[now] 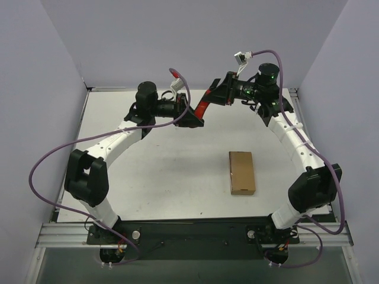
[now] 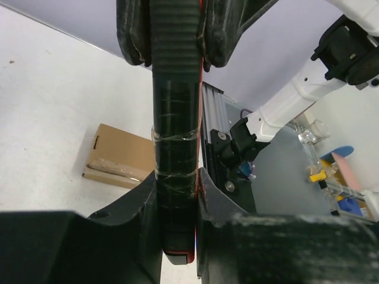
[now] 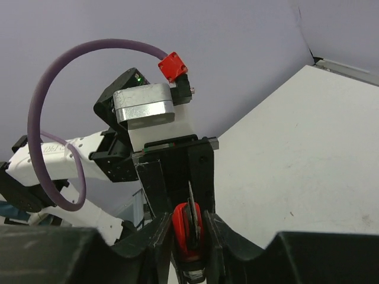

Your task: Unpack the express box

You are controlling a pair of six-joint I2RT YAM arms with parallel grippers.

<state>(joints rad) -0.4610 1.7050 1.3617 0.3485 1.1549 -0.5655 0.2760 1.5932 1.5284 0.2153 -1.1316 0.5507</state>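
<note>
Top external cam: both arms are up over the far edge of the table (image 1: 177,174), pincers meeting nose to nose. Left pincer (image 1: 190,117) is clamped on the red-and-black knife (image 1: 204,107), which hangs tilted in the air btwn them, and right pincer is letting go of it. The box (image 1: 242,172) lies flat on the table, right of centre, toward the near edge. It looks closed and sits well apart from both pincers.

Left wrist cam: knife (image 2: 174,154) runs straight up thru the frame, own fingers (image 2: 139,204) pressed on either side, w/ the right pincer opening around it at the top. Box (image 2: 118,155) sits on the table beyond.

Right wrist cam: red end of knife (image 3: 188,228) is btwn own fingers (image 3: 149,238), which are opening.
</note>
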